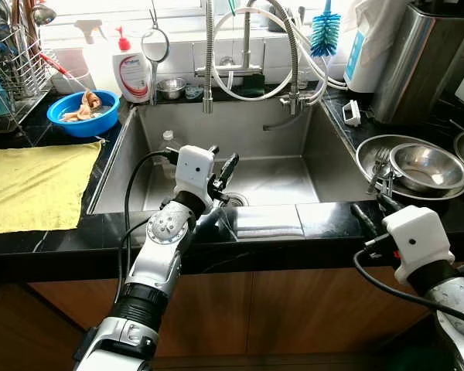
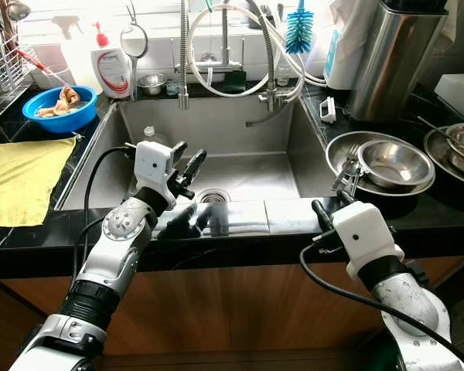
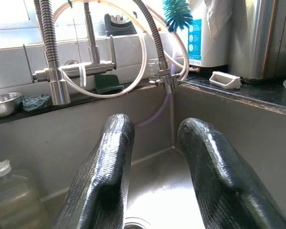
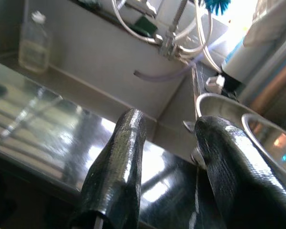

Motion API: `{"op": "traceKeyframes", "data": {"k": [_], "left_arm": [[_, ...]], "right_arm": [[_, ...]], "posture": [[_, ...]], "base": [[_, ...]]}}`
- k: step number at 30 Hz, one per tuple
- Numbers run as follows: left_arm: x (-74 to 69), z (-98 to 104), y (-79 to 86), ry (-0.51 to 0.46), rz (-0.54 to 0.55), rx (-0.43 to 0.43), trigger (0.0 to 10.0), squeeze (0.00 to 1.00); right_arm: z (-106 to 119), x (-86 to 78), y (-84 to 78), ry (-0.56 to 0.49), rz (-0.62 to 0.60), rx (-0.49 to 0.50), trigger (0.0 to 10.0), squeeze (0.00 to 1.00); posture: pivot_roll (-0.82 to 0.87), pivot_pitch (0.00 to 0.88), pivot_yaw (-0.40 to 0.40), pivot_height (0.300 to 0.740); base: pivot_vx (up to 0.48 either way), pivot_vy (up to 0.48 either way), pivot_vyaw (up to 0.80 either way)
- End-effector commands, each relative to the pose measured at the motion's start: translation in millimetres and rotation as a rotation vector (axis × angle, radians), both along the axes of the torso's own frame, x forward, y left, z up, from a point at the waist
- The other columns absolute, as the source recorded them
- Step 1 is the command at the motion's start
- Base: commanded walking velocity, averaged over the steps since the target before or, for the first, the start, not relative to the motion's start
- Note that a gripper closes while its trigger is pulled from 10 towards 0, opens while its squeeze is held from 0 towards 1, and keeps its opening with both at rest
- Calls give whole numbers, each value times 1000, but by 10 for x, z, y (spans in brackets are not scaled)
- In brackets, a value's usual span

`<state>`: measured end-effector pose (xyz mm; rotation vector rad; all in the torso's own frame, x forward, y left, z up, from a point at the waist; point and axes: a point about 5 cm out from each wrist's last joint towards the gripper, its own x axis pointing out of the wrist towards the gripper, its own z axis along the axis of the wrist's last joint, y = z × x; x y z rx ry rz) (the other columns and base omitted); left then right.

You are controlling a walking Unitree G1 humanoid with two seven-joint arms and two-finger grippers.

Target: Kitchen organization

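Note:
My left gripper (image 1: 224, 174) hangs open over the front part of the steel sink (image 1: 278, 174), just above the drain (image 1: 236, 199), with nothing between its fingers (image 3: 105, 171). A clear plastic bottle (image 1: 168, 143) stands in the sink's left rear corner. My right gripper (image 1: 373, 212) is open and empty at the black counter's front edge, just in front of the stacked steel bowls (image 1: 425, 166). A fork (image 1: 377, 166) rests on the rim of the lower bowl. In the right wrist view the fingers (image 4: 119, 162) point across the counter's front edge toward the sink's right rear corner.
A yellow cloth (image 1: 31, 185) lies left of the sink, with a blue bowl (image 1: 83, 127) of scraps and a dish rack (image 1: 11, 62) behind it. Soap bottle (image 1: 131, 73), faucets (image 1: 209, 69), hoses and a blue brush (image 1: 325, 35) line the back. A steel canister (image 1: 417, 62) stands far right.

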<state>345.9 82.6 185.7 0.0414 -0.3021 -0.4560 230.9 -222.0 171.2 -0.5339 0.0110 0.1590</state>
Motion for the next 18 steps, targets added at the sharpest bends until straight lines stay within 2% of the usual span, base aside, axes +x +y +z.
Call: {"op": "traceKeyframes", "data": {"k": [1,13,14,15,16,17,18], "left_arm": [[-8,-13,-5,13,-7,2,10000,0],[-26,-22,-15,12,-20,3,10000,0],[-25,-19,-18,11,-21,2,10000,0],[-25,-19,-18,11,-21,2,10000,0],[-21,-13,-23,11,-21,2,10000,0],[-21,-13,-23,11,-21,2,10000,0],[-19,-10,-24,10,-22,1,10000,0]], "right_arm": [[-10,10,-65,8,-42,-12,10000,0],[29,57,-6,-24,-29,-15,10000,0],[28,63,-11,-26,-35,-16,3804,0],[28,63,-11,-26,-35,-16,3804,0],[27,70,-19,-26,-42,-18,1216,0],[27,70,-19,-26,-42,-18,1216,0],[28,73,-21,-26,-43,-18,0,0]], "posture": [[-48,0,55,740],[-42,0,54,740],[-42,0,53,740],[-42,0,53,740],[-42,0,53,740],[-42,0,53,740],[-42,0,54,740]], "base": [[0,0,0],[0,0,0],[0,0,0],[0,0,0],[0,0,0],[0,0,0],[0,0,0]]}}
